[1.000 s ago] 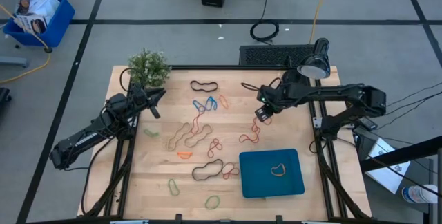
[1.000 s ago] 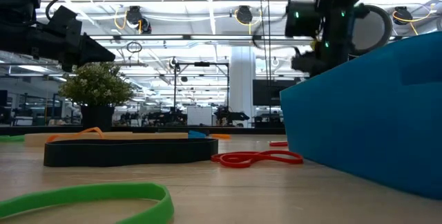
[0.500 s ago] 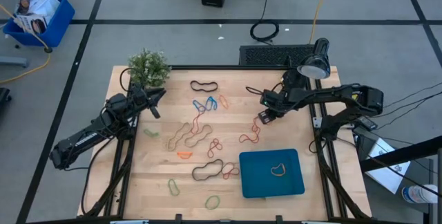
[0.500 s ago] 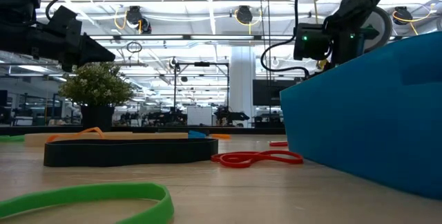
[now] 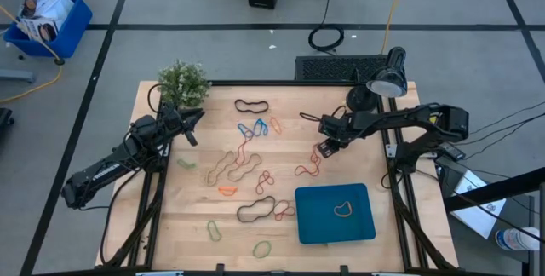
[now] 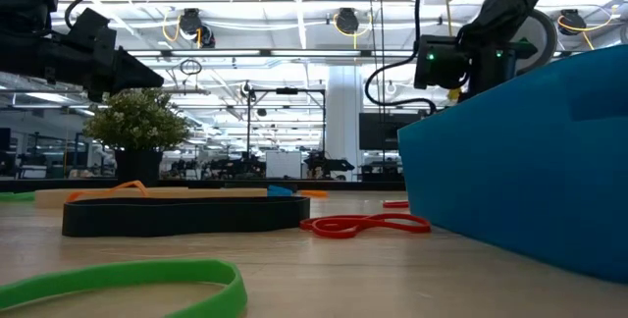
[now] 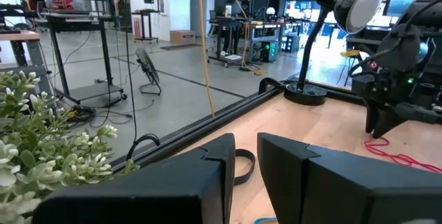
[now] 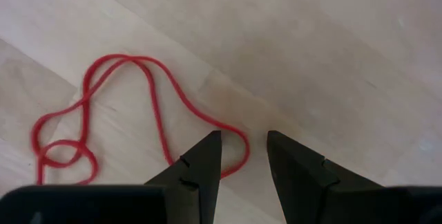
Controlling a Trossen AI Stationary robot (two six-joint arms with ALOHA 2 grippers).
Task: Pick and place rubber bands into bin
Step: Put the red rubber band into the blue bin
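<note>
Since one second ago my right gripper [image 5: 322,150] has moved down and slightly nearer, and it now hangs over the far end of the red rubber band [image 5: 308,167]. My left arm has not changed.

In my right wrist view the red rubber band [image 8: 131,117] lies flat on the wood in a twisted loop, and its closest curve passes just under the tip of one finger [image 8: 200,160]. My two fingers stand apart with a narrow gap between them and they hold nothing. I judge I keep them open like this so that I can come down with one finger on each side of the thin cord and then pinch it.

The bin [image 5: 335,213] sits at the near right of the table, close to this red band, and one tan rubber band [image 5: 342,209] already lies inside it. Many other rubber bands [image 5: 241,163] remain spread over the middle and near part of the table, so the task is, I think, at an early stage.

My right arm reaches from the right side toward the middle, the forearm nearly level and the wrist bent so the fingers point down at the table. My left gripper [image 5: 194,120] waits at the far left beside the small plant [image 5: 182,82], stretched out level above the table; its fingers [image 7: 207,175] are a little apart and empty.
</note>
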